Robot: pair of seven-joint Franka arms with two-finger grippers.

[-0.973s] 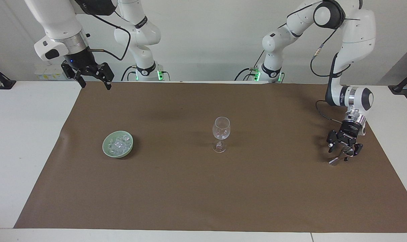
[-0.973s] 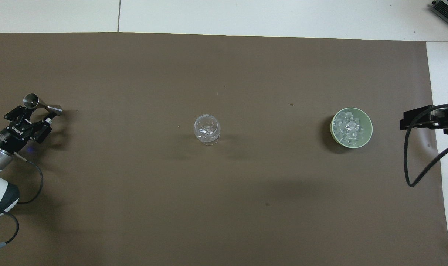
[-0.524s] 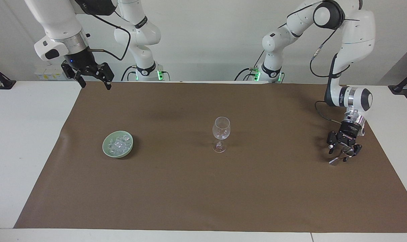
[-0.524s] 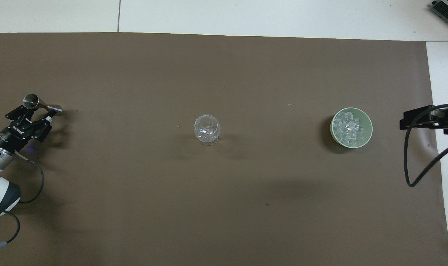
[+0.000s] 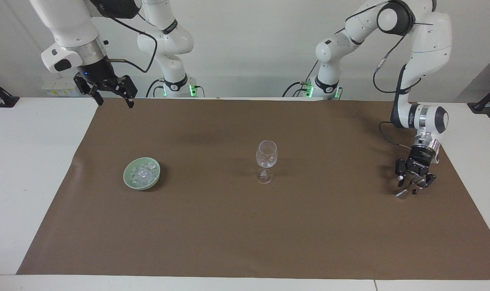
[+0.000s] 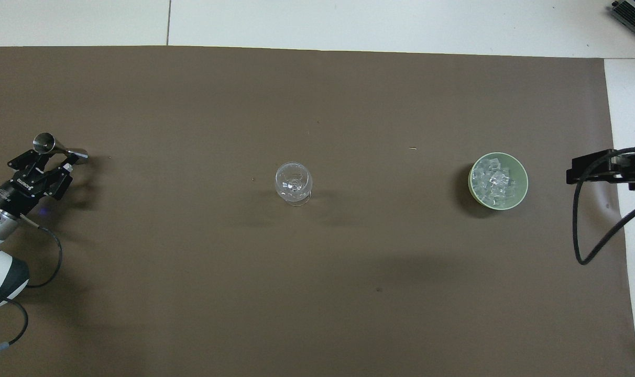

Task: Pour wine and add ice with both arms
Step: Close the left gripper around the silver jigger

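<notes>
The ice (image 5: 143, 173) lies heaped in a green bowl (image 5: 128, 182) on the brown mat (image 5: 245, 226), toward the right arm's end of the table. A stemmed glass (image 5: 266, 160) stands upright mid-mat, well apart from the bowl. At the left arm's end, the left gripper (image 5: 411, 186) is low at a small metal jigger (image 6: 59, 148) standing upright, fingers set around it; whether they grip it I cannot tell. The right gripper (image 5: 112, 99) hangs high over the mat's corner, fingers spread apart, holding nothing.

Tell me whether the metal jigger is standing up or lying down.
Standing up: the jigger stands upright on the brown mat, between the left gripper's fingers.
</notes>
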